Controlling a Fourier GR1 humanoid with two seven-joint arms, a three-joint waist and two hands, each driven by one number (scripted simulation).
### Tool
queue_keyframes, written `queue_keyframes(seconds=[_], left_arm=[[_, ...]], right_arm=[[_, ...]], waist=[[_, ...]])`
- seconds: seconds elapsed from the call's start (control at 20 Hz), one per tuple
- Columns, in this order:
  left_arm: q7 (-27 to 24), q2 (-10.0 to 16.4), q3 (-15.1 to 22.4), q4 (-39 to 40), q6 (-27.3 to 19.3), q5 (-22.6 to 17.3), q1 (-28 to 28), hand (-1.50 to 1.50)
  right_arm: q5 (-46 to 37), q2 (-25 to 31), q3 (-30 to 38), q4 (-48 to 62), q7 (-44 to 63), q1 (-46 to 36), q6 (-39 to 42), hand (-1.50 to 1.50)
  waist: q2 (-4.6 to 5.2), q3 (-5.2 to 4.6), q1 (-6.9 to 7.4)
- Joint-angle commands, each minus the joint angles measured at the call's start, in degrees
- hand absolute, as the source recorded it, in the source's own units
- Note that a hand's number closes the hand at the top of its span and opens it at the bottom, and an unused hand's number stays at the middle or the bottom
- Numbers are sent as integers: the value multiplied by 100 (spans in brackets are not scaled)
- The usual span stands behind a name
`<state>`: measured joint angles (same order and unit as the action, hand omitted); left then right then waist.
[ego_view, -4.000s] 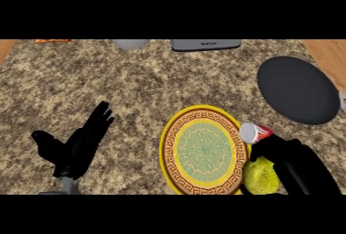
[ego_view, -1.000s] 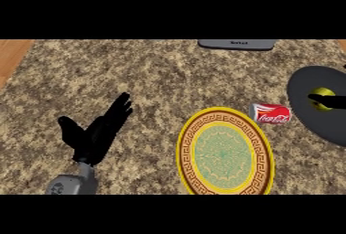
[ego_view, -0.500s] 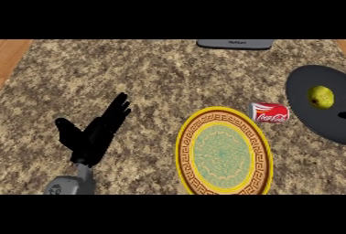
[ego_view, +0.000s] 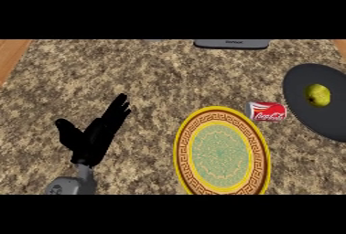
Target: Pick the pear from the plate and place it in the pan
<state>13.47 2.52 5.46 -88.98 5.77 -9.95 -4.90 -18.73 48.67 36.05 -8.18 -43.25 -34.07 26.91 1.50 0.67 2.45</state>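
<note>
Yellow-green pear (ego_view: 317, 94) lies in black round pan (ego_view: 304, 114), far right. Left hand (ego_view: 94, 135) released, resting. Right hand unseen. Risk: pear rolling toward rim.

The lone head view looked steeply down at the counter (ego_view: 169, 77) from fairly near; the left hand (ego_view: 91, 137) showed at lower left, and the right edge cropped the pan (ego_view: 304, 112).
</note>
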Motion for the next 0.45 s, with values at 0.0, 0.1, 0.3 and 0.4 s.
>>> queue_keyframes(seconds=[0.0,0.1,0.3,0.4], left_arm=[[65,149,-103,-152,83,-86,133,0],[56,58,-38,-117,31,-51,118,0],[-66,100,-77,-32,78,-32,155,0],[115,11,21,-196,41,-72,132,0]], right_arm=[[6,183,-45,-67,-739,381,1040,-150],[-5,252,-85,-145,-720,387,1108,-150],[-27,34,-195,-270,-943,626,1065,-150],[51,170,-158,-311,-867,568,1169,-150]], waist=[[-41,-3,-21],[-22,8,-13],[-41,-5,-52],[-47,3,-27]])
